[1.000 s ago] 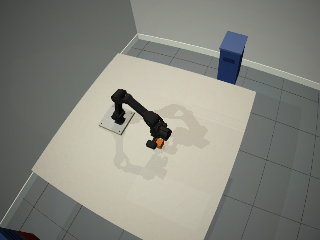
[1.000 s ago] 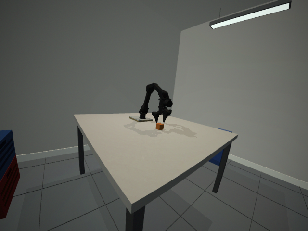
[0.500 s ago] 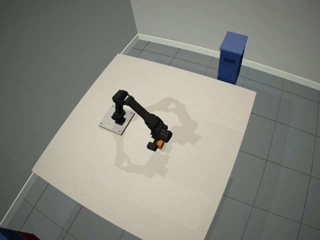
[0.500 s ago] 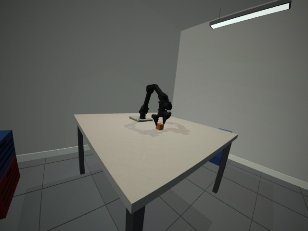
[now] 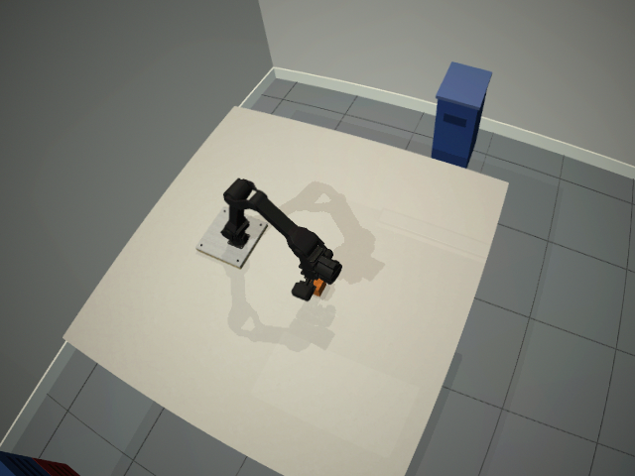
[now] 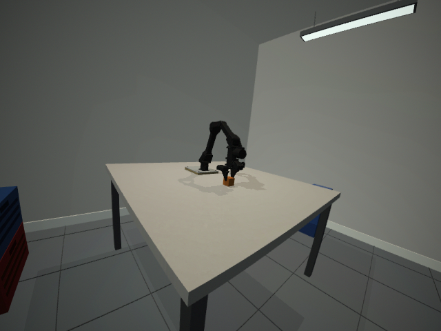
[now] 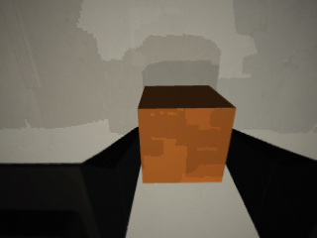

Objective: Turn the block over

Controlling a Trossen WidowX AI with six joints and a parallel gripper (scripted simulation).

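Both jaws apparently clamp the orange block [image 7: 184, 141] on the table [image 5: 358, 369].

matt orange block [image 7: 184, 144], matt black gripper [image 7: 183, 198], faintly grainy matt table [image 6: 199, 221].

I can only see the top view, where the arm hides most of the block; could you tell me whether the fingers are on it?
Observer: Yes. In the wrist view the gripper has closed on the block, with a finger against each side.
Operator: Thank you. Is it lifted yet?
Observer: In the exterior view it appears to sit on the table, with no gap visible beneath it.
Operator: Can you see the marked side?
Observer: In the wrist view the top face is darker than the orange front; I cannot make out a mark beyond that.
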